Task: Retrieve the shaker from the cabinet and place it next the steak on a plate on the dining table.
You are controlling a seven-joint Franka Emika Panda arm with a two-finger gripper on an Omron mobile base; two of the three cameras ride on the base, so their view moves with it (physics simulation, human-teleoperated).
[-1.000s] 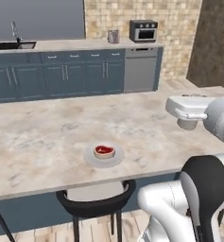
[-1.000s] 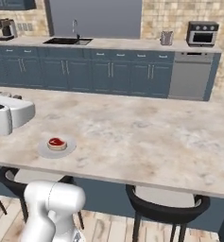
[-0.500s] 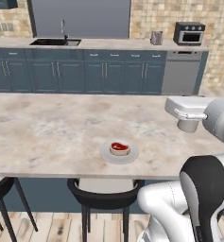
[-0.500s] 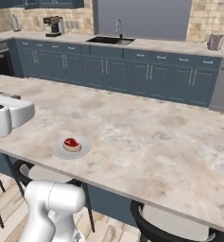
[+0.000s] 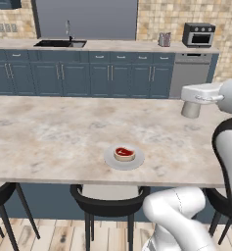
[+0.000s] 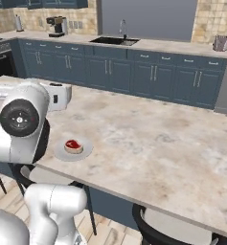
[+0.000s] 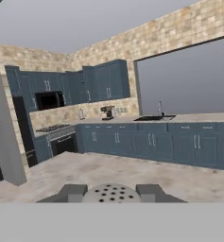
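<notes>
one perforated-capped shaker, claw-clamped.

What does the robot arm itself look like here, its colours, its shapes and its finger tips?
The arm is glossy white, built of thick rounded segments with black bands at the joints. One joint has a round black cap with small bolt dots. The hand is a white block. The finger tips are small, grey and blocky.

Dining table w/ plate near front edge, steak on it.

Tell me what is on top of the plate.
The steak lies on the plate, on the dining table. The plate's surface under the steak is covered.
</notes>
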